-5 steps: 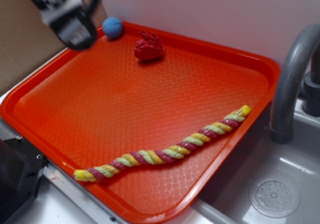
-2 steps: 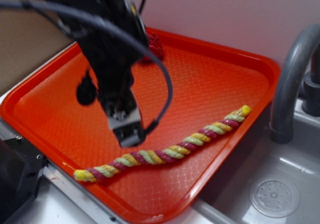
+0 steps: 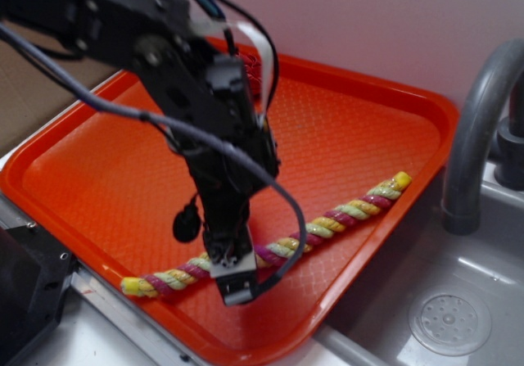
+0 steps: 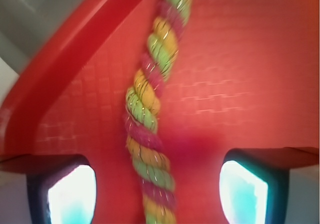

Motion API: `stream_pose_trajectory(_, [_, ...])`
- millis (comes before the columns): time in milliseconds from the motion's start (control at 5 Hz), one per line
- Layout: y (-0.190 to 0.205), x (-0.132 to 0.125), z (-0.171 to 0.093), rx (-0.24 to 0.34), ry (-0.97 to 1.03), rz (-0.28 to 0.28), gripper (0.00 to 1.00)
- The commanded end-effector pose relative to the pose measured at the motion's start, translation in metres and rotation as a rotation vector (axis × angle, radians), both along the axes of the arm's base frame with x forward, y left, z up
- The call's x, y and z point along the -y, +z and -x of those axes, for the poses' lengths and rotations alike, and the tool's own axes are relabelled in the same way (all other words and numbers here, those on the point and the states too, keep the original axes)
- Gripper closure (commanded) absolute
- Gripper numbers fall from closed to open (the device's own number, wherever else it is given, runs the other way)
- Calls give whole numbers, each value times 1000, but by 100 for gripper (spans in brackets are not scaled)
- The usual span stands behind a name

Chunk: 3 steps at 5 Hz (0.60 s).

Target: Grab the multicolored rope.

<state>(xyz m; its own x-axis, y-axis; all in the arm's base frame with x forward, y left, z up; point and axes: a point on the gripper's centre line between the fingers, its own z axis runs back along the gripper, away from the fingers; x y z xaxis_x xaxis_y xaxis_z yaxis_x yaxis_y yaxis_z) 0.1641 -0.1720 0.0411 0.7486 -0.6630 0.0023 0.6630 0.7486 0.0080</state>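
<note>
The multicolored rope [image 3: 344,212], twisted from yellow, pale green and magenta strands, lies diagonally along the front of the orange tray [image 3: 360,128]. My gripper [image 3: 233,280] hangs low over the rope's left-middle part, hiding a stretch of it. In the wrist view the rope [image 4: 150,114] runs up the middle of the picture, between my two pale fingers [image 4: 72,194], with clear gaps on both sides. The gripper [image 4: 157,194] is open and straddles the rope without touching it.
A red fabric lump [image 3: 255,71] peeks out behind the arm at the tray's back. A grey faucet [image 3: 479,120] and sink with drain [image 3: 450,323] stand to the right. A dark box [image 3: 24,292] sits at the front left. The tray's rim [image 4: 60,63] runs close beside the rope.
The arm has swung from the tray's back left corner forward and down to the rope, now covering its left-middle part. The blue ball is no longer visible behind the arm.
</note>
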Motion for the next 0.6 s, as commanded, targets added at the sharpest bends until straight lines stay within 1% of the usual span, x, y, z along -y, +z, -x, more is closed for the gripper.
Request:
stream_pose_trajectory(0, [-37,10,18,-57,-87,33,0])
stream_pose_trajectory(200, [-36,12,19,-57,-83,7,100])
stream_pose_trajectory(400, [-31,11,20,-46,-83,-21,100])
